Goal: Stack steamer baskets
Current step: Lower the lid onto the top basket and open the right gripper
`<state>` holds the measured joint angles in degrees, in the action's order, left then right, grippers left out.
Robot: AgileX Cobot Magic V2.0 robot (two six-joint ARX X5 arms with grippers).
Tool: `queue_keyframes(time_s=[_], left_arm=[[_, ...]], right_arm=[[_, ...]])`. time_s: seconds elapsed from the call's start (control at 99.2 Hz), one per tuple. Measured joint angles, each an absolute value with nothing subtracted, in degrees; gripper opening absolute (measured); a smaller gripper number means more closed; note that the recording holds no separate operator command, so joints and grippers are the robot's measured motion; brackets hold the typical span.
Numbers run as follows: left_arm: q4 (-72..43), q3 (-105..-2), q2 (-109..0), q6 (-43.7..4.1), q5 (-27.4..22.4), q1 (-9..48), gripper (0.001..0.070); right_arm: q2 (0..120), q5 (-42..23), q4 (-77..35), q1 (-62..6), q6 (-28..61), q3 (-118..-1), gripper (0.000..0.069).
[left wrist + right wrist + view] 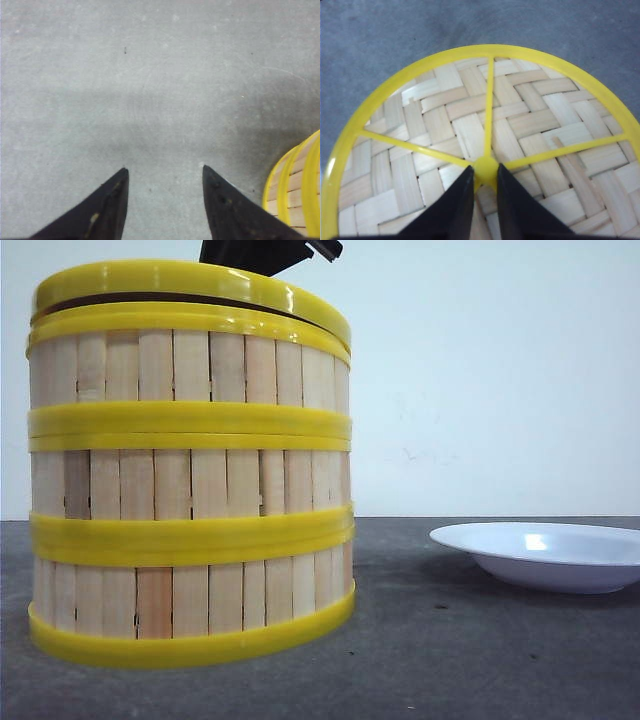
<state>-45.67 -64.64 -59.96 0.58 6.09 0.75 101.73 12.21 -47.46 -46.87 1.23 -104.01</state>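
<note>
Three steamer baskets (190, 485), slatted light wood with yellow rims, stacked at frame left on the grey surface (450, 650). Right tool (485, 172) pinches the woven lid (530, 125) hub; left tool (165, 175) spread.

steamer baskets (190, 490) stacked, table (450, 660) left | lid (190, 285) on top | plate (545, 555) right

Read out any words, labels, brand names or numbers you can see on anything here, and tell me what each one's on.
None: no readable text on the steamer baskets, the woven lid, the white plate, the table, or either claw.
</note>
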Motion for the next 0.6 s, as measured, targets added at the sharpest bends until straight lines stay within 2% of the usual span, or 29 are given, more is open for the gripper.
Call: queue_keyframes(time_s=[0.605], left_arm=[[-45.6,-64.6,-59.9,0.6,6.1,0.8,0.0269]], right_arm=[[101.7,11.6,-49.2,-47.9,2.7,-104.1,0.0051]])
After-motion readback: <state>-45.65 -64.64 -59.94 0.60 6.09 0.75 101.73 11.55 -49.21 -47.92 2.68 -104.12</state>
